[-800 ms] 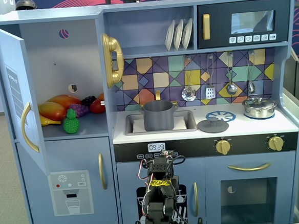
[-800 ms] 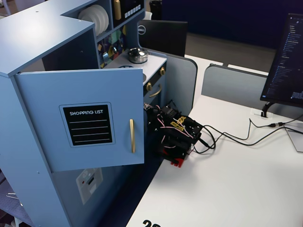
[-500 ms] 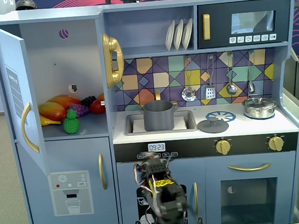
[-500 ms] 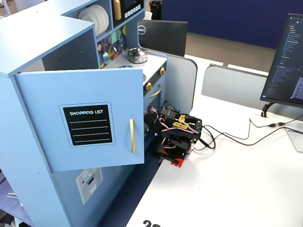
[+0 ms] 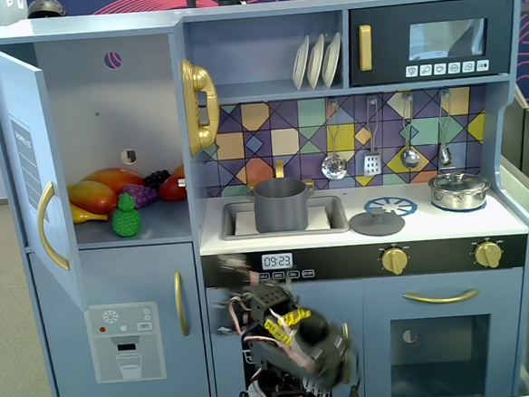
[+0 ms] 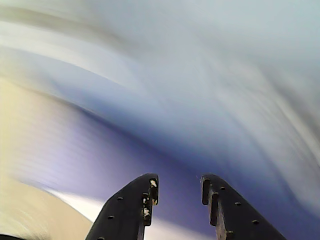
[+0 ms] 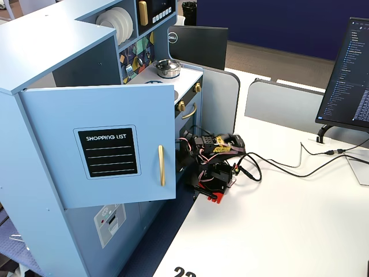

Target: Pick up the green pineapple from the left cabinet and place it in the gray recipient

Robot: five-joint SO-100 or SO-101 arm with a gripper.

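The green pineapple (image 5: 126, 217) stands at the front of the shelf in the left cabinet (image 5: 103, 101), whose blue door (image 5: 28, 170) is swung open; this door hides the shelf in a fixed view (image 7: 104, 144). The gray recipient (image 5: 280, 205) sits in the sink, right of the cabinet. My arm (image 5: 288, 338) is folded low in front of the kitchen, motion-blurred, far below the pineapple; it also shows on the white table in a fixed view (image 7: 214, 157). In the wrist view my gripper (image 6: 180, 187) is open with nothing between the jaws, and everything behind it is blurred.
An orange mango (image 5: 96, 192), purple grapes (image 5: 142, 193) and red fruit (image 5: 173, 187) lie behind the pineapple. A gray lid (image 5: 376, 221) and a shiny lidded pot (image 5: 459, 189) sit on the counter. Cables (image 7: 288, 167) and a monitor (image 7: 351, 75) are on the table.
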